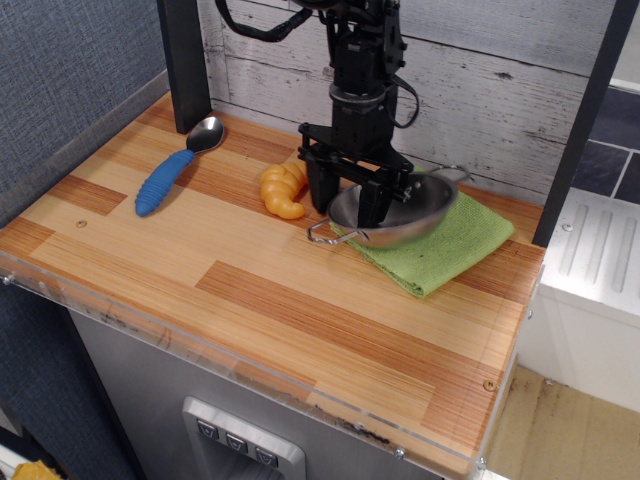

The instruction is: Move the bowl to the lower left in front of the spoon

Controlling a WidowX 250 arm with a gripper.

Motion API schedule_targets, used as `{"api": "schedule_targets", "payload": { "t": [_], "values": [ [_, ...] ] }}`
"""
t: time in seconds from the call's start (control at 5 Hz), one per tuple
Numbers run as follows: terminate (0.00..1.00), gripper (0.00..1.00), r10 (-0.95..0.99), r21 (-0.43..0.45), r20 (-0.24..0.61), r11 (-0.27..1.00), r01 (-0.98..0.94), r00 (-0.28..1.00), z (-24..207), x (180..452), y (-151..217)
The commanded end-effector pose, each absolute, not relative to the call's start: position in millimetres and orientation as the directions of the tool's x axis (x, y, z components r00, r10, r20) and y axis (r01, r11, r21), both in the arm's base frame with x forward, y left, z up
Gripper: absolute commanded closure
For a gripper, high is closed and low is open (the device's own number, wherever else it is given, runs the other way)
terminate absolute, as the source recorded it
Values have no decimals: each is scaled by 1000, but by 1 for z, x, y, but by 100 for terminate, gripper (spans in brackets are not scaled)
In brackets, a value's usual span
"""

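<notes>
Gripper: the gripper (349,203) stands over the left rim of the bowl (400,212), one finger outside the wall and one inside; the fingers look clamped on the rim.
Bowl: blurred and tilted, its left side over bare wood, its right side over the green cloth (452,245). Whether it is clear of the cloth cannot be told.
Spoon: the spoon (178,166) lies at the far left of the table (270,310), head toward the back wall, well apart from the bowl.
Croissant: the croissant (281,190) sits just beside the gripper, between bowl and spoon.
Done: bowl appears gripped.
Left: nearly all of the carry to the front-left area before the spoon, then the release.
Risk: judged, the croissant stands close to the path.
</notes>
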State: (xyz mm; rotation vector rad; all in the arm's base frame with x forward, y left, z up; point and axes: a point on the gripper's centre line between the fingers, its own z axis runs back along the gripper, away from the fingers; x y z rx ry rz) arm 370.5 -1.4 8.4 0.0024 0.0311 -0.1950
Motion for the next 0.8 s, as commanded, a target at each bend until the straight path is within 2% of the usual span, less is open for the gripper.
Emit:
{"api": "schedule_targets", "payload": {
  "t": [0.0,0.2,0.4,0.6],
  "values": [
    [0,100,-212,-11,37,977,213,976,35,366,-7],
    [0,100,-213,-24,73,976,215,974,49,361,-9],
    [0,100,-213,-93,131,970,226,968,78,356,-13],
    [0,100,-212,-120,177,965,235,961,107,349,-6]
  ]
}}
